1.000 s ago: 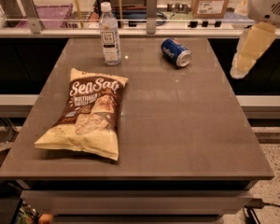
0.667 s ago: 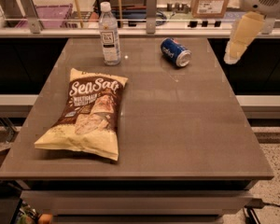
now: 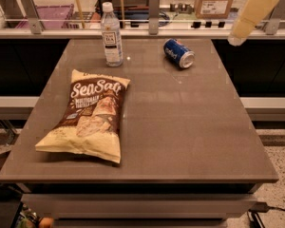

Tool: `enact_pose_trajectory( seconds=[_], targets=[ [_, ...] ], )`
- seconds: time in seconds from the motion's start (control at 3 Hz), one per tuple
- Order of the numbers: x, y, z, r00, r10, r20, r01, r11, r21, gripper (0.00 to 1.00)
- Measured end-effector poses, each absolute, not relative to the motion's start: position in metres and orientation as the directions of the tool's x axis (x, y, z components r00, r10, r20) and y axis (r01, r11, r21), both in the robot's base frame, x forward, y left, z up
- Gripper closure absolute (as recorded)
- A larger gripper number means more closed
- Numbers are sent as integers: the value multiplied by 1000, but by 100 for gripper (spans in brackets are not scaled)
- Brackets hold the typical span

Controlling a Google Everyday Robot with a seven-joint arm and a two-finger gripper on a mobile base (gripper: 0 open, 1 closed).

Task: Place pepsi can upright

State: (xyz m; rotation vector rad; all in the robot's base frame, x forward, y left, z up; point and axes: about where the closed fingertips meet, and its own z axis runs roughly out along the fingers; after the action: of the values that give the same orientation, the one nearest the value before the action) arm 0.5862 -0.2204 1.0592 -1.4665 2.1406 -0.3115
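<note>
The pepsi can (image 3: 178, 53) is blue with a silver end and lies on its side at the back right of the grey table (image 3: 180, 127). My gripper (image 3: 235, 38) is a cream-coloured shape at the top right. It hangs above the table's back right corner, to the right of the can and well above it. It holds nothing that I can see.
A clear plastic bottle (image 3: 111, 34) with a white label stands upright at the back left. A Sea Salt chip bag (image 3: 88, 115) lies flat on the left half. A counter with a rail and a cardboard box (image 3: 214, 0) runs behind the table.
My gripper has moved up and slightly to the left, toward the back edge of the table. The can, bottle and bag have not moved.
</note>
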Motion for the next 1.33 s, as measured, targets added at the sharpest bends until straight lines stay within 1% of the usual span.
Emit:
enact_pose_trajectory(
  seconds=[0.33,0.67,1.0,1.33],
  targets=[
    [540,-193,1068,-276,-928,-250,-810,365,-460,0],
    [525,-171,1071,-279,-925,-257,-824,368,-431,0],
    [519,-157,1076,-287,-919,-269,-824,380,-420,0],
    [522,-152,1077,-326,-895,-303,-813,429,-392,0]
  ],
)
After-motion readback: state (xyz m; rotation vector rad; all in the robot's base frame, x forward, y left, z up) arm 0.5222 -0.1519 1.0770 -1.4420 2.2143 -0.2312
